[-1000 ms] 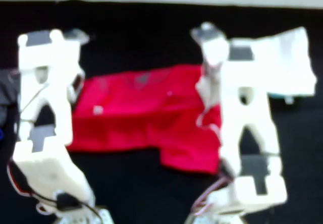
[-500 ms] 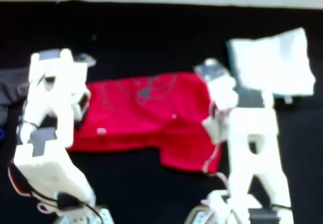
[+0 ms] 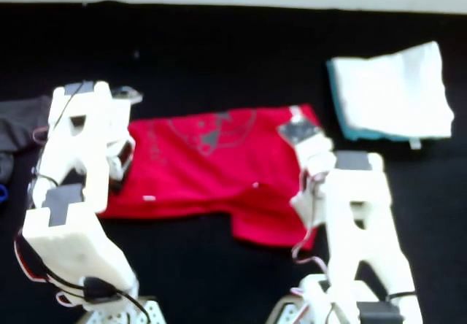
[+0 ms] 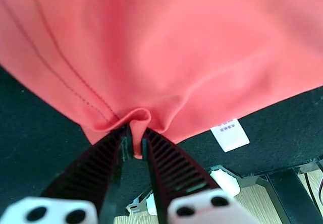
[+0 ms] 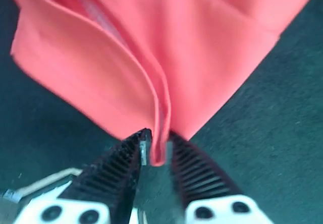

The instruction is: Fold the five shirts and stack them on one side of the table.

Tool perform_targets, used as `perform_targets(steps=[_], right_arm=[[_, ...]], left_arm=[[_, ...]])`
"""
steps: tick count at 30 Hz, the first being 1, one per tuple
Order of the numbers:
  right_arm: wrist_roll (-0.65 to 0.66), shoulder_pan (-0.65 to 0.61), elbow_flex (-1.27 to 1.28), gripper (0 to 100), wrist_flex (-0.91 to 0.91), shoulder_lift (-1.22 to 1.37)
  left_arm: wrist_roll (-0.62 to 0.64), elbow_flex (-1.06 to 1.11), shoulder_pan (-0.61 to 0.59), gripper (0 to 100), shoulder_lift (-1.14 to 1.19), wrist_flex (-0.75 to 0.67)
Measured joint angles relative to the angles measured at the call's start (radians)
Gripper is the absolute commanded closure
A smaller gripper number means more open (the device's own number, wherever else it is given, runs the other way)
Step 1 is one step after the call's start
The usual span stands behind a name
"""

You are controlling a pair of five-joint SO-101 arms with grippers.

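Colours: red shirt, grey print, white tag. Black bench. White shirt, teal cloth under it, grey shirt. My left pincer and right pincer: black, ribbed; arms white.

Black table, red shirt spread centrally, folded white-over-teal shirts, grey garment at edge
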Motion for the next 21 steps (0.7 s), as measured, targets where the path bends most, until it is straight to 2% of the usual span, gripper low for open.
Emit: perform_targets(steps=[3,7,11,13,15,16,21], right_arm=[[0.0,-0.029,-0.015,81.5,0.054,-0.041],[0.0,-0.051,-0.089,81.5,0.11,-0.143],[0.0,-0.054,-0.16,81.6,0.123,-0.264],[0.0,-0.054,-0.163,85.3,0.081,-0.296],[-0.028,-0.055,-0.14,94.7,0.005,-0.301],[-0.048,-0.057,-0.115,99.5,-0.04,-0.293],[-0.092,-0.117,0.054,99.4,-0.281,-0.157]], left_arm=[[0.0,-0.04,0.0,85,0.0,0.055],[0.0,-0.17,-0.021,84,0.0,0.14],[0.0,-0.327,-0.078,84,-0.015,0.158],[0.0,-0.384,-0.092,88,-0.029,0.158],[0.0,-0.405,-0.091,99,-0.029,0.158],[0.002,-0.408,-0.083,99,-0.026,0.158],[0.075,-0.408,-0.02,99,0.071,0.126]])
